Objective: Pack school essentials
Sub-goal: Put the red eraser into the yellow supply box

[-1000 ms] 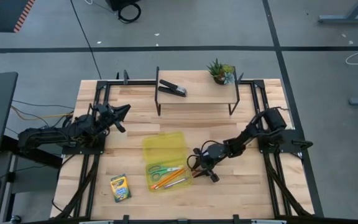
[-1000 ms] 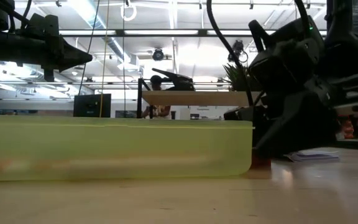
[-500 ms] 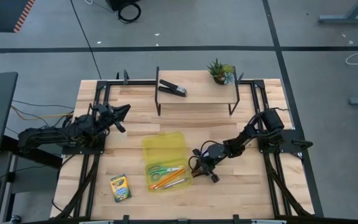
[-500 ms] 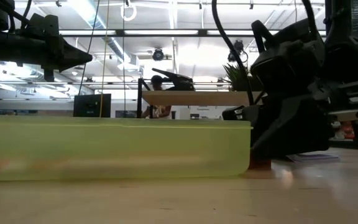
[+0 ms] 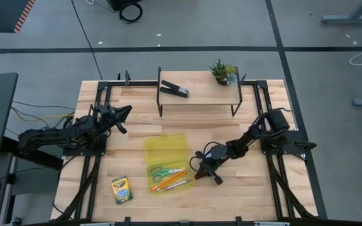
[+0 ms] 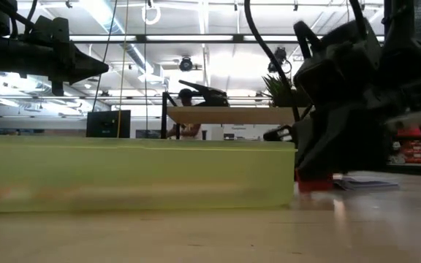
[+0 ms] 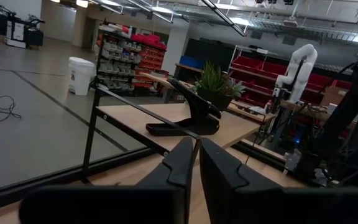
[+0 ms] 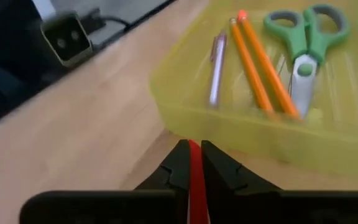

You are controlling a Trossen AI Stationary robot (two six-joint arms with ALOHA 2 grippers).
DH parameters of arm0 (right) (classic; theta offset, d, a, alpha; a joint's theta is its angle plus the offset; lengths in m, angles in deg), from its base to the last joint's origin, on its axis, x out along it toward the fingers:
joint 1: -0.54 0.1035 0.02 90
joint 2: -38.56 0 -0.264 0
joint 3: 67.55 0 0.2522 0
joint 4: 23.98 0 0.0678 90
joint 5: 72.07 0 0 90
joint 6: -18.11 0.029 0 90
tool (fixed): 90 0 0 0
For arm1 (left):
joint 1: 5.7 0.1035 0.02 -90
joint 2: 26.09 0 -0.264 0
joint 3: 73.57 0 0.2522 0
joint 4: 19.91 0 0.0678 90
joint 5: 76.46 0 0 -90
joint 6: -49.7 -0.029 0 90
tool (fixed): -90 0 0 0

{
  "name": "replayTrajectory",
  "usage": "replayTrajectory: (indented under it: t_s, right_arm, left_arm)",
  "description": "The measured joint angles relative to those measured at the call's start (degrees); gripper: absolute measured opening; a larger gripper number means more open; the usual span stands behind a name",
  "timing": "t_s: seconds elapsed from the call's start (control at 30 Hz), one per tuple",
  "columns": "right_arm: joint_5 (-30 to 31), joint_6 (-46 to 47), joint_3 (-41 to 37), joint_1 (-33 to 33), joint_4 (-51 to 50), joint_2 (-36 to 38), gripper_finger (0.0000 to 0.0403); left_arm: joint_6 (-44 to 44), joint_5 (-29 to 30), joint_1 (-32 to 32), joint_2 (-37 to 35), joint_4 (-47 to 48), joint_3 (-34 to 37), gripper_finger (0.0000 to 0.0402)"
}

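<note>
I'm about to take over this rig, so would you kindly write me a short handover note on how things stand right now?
Right gripper: shut on the red block, low over the table just beside the yellow case.
Left gripper: shut, empty, waiting at the table's left side, aimed at the shelf.
In the case: green-handled scissors, two orange pencils and a purple pen.
Still out: crayon box on the table near the front left; a pale pad lies flat behind the right arm.
Left to do: drop the block in, then pack the crayons and pad.
</note>
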Motion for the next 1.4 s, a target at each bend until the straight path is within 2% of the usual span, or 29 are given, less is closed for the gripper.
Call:
replayTrajectory:
  t_s: [0.1, 0.27, 0.37, 0.53, 0.67, 0.8, 1.07, 1.17, 1.4]
  right_arm:
    - [0.3, 1.7, 0.0, 0.0, -4.1, 4.9, 0.0035]
    - [3.1, 0.6, 0.0, 0.0, -18.8, 16.1, 0.0036]
    - [6.6, 0.6, 0.1, 0.0, -25.4, 22.3, 0.0036]
    - [11.7, 1.0, 2.1, 0.0, -31.9, 26.5, 0.0037]
    - [12.1, 0.9, 5.8, 0.0, -31.9, 23.7, 0.0037]
    - [11.4, -1.0, 11.8, 0.0, -31.7, 17.2, 0.0037]
    - [3.9, -0.2, 24.4, 0.0, -28.5, 3.7, 0.0037]
    - [1.0, 0.0, 25.8, 0.0, -28.5, 2.4, 0.0037]
    - [0.9, -0.1, 25.8, 0.0, -29.6, 2.4, 0.0037]
  left_arm:
    - [0.0, 0.0, 0.0, 0.0, 0.0, 0.0, 0.0031]
    - [0.0, 0.0, 0.0, 0.0, 0.0, 0.0, 0.0029]
    - [0.0, 0.0, 0.0, 0.0, 0.0, 0.0, 0.0034]
    - [0.0, 0.0, 0.0, 0.0, 0.0, 0.0, 0.0039]
    - [0.0, 0.0, 0.0, 0.0, 0.0, 0.0, 0.0034]
    - [0.0, 0.0, 0.0, 0.0, 0.0, 0.0, 0.0028]
    - [0.0, 0.0, 0.0, 0.0, 0.0, 0.0, 0.0037]
    - [0.0, 0.0, 0.0, 0.0, 0.0, 0.0, 0.0039]
    - [0.0, 0.0, 0.0, 0.0, 0.0, 0.0, 0.0030]
